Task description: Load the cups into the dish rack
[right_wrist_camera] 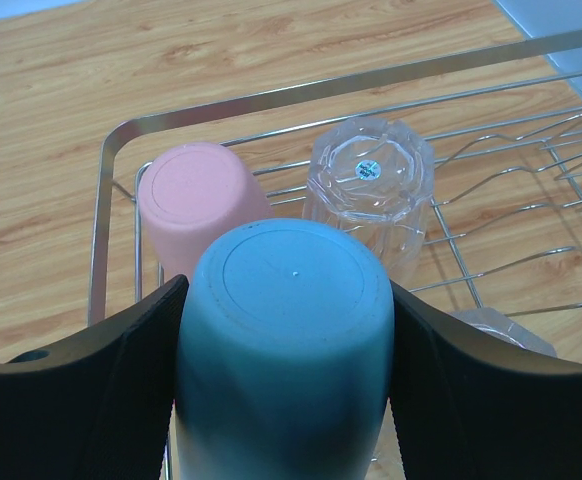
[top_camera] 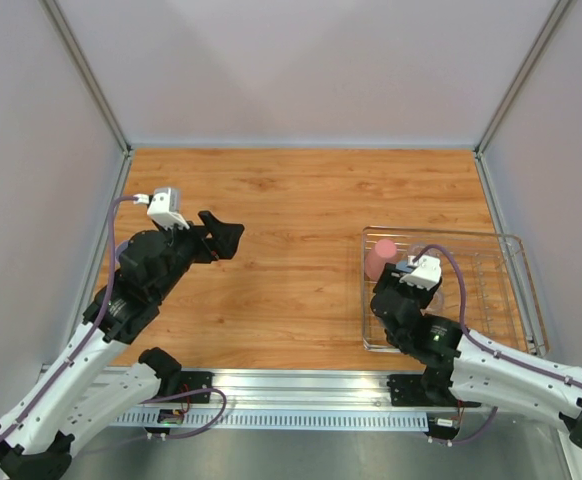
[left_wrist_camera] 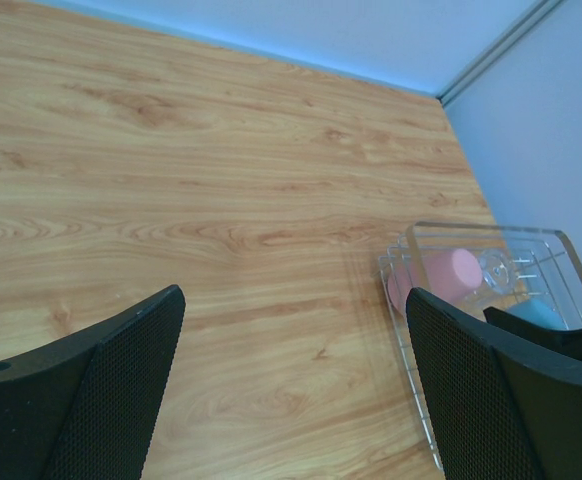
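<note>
Your right gripper [right_wrist_camera: 286, 300] pinches the blue cup [right_wrist_camera: 289, 360] by its sides, base up; mouth-down suits draining. Just ahead of the fingers, the pink cup [right_wrist_camera: 193, 195] and a glass [right_wrist_camera: 369, 185] stand inverted in the rack [right_wrist_camera: 101, 230] corner. Your cup sits right in front of them, probably bound for the next slot; whether it touches the wires, you cannot tell. Your left gripper [left_wrist_camera: 293, 300] is spread wide and empty over the table [left_wrist_camera: 221, 200], with the rack off to its right.

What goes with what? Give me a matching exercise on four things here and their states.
1 pink cup
2 blue cup
3 glass
4 left end effector

a open above the table
b sticker on its base
c held by the right end effector
d bottom up at the rack corner

Pairs: 1-d, 2-c, 3-b, 4-a
</note>
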`<state>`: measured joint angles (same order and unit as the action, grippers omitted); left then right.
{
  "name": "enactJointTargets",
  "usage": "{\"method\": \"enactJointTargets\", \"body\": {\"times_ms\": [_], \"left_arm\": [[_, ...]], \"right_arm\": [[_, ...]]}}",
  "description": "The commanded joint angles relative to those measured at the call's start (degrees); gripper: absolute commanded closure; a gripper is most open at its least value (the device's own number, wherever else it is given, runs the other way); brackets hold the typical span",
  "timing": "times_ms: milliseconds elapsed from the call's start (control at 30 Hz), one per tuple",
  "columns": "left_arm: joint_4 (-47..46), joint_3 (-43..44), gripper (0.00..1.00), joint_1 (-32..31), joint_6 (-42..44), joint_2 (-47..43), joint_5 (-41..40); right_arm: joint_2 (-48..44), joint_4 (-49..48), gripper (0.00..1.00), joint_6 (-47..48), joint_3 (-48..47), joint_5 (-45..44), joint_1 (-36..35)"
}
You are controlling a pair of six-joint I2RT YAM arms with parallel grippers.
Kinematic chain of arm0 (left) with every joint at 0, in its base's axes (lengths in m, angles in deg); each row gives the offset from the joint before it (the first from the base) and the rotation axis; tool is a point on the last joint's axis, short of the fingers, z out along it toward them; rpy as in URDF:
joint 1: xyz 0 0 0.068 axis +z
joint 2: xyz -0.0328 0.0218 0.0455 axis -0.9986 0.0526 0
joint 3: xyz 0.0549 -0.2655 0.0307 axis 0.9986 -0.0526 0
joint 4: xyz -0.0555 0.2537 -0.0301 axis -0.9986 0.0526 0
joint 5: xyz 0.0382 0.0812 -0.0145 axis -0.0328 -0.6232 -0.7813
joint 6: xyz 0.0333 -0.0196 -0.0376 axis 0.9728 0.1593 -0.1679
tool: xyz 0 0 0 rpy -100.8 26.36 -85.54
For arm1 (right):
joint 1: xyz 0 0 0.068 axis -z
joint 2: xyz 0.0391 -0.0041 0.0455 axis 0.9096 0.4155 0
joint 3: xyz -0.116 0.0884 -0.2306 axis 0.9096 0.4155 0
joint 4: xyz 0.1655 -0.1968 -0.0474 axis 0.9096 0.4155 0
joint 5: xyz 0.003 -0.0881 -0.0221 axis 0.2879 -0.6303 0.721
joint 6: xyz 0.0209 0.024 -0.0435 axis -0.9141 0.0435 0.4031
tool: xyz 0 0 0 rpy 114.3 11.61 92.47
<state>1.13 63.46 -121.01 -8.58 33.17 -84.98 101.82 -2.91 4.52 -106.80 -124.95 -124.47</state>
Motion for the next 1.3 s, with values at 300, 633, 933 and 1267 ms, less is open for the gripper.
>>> {"method": "enactJointTargets", "body": {"times_ms": [300,633,933,1267], "left_arm": [[0.5,-0.9,0.0,0.2,-0.3,-1.5,0.8],[0.6,-1.0,0.0,0.1,0.4,-2.0,0.8],[1.4,-0.5,0.0,0.1,0.8,-2.0,0.9],[5.4,0.4,0.0,0.1,1.8,-3.8,-1.0]], "right_arm": [[0.2,-0.9,0.39,-6.2,0.1,-2.3,-0.6],[0.2,1.6,0.17,-7.2,-0.4,-0.4,-0.7],[-2.6,4.3,0.19,-4.8,-3.5,2.8,-0.6],[-4.4,26.0,0.23,-10.1,-15.1,14.2,-0.6]]}}
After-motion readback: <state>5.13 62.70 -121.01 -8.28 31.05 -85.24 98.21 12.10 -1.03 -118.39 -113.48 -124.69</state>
